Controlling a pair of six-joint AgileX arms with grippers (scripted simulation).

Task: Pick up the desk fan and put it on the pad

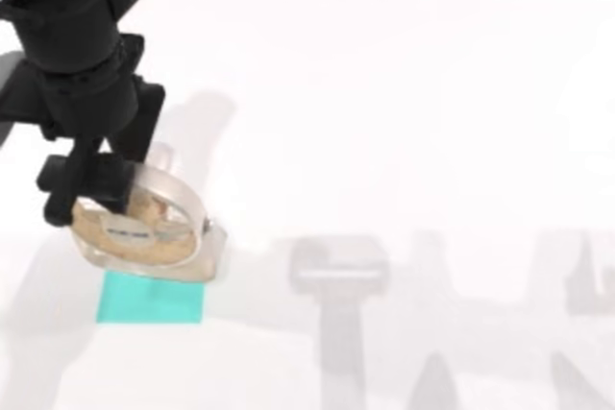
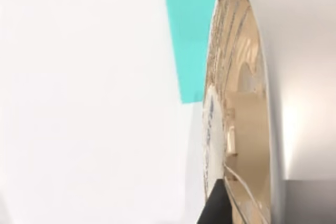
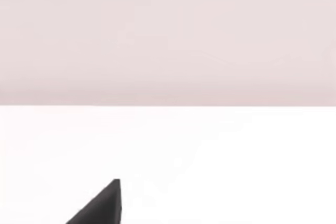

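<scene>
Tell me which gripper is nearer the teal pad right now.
Left. The left gripper holds the desk fan just above the pad; the right gripper is outside the top view.

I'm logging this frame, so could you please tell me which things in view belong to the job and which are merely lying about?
Belonging to the job:
- desk fan, held by the left gripper over the pad
- pad, teal, partly covered by the fan
- left gripper

Merely there:
- table, white
- right gripper, only a dark tip showing in the right wrist view
</scene>
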